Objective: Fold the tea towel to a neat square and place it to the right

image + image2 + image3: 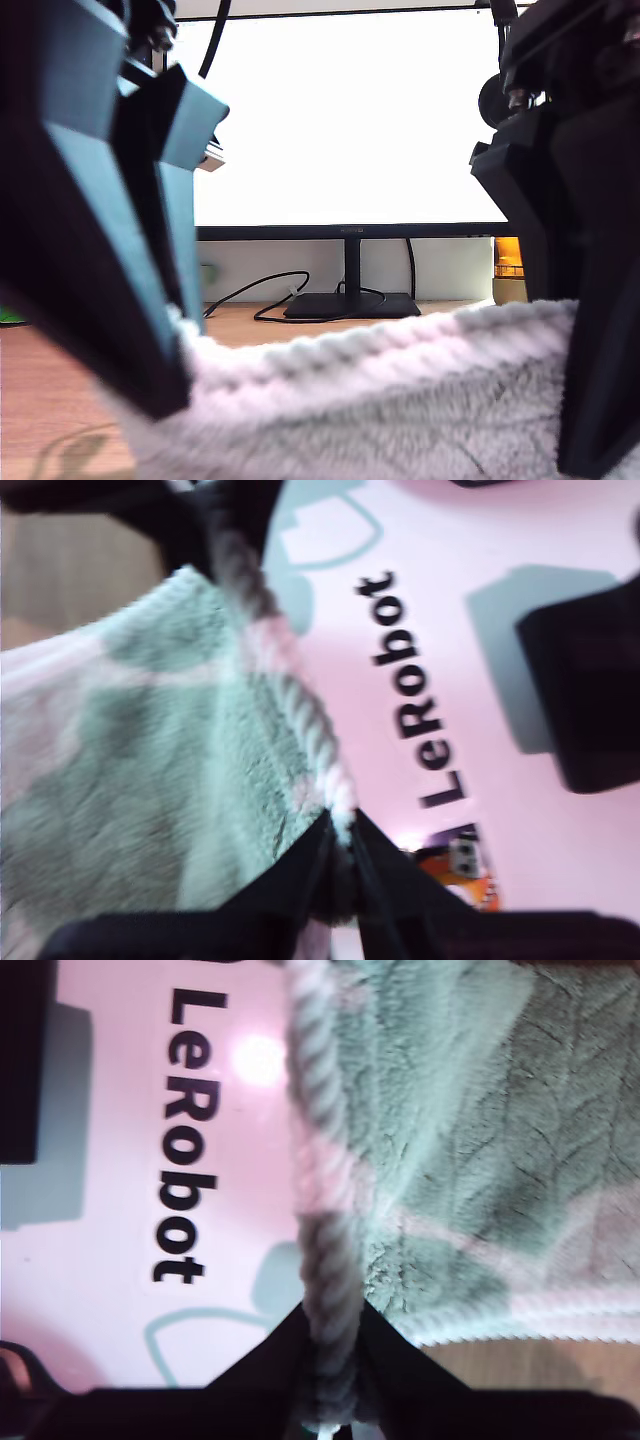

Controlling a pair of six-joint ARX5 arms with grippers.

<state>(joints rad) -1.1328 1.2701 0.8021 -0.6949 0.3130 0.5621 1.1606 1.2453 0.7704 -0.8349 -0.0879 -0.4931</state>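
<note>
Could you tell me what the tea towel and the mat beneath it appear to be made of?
The tea towel looks like fluffy terry cloth: matted pile, with a thick twisted, rope-like hem. The mat looks like smooth printed plastic or rubber, pink and slightly glossy, judging by the light glare in the second wrist view.

One tea towel (400, 400), two end effectors, one monitor (350, 110), one printed mat (520, 810).

— How is my first gripper (340, 865) set?
— Jaws pinched tight on the towel hem (300, 710).
— And my second gripper (330, 1380)?
— Same — clamped on that hem, both arms raised.
</note>
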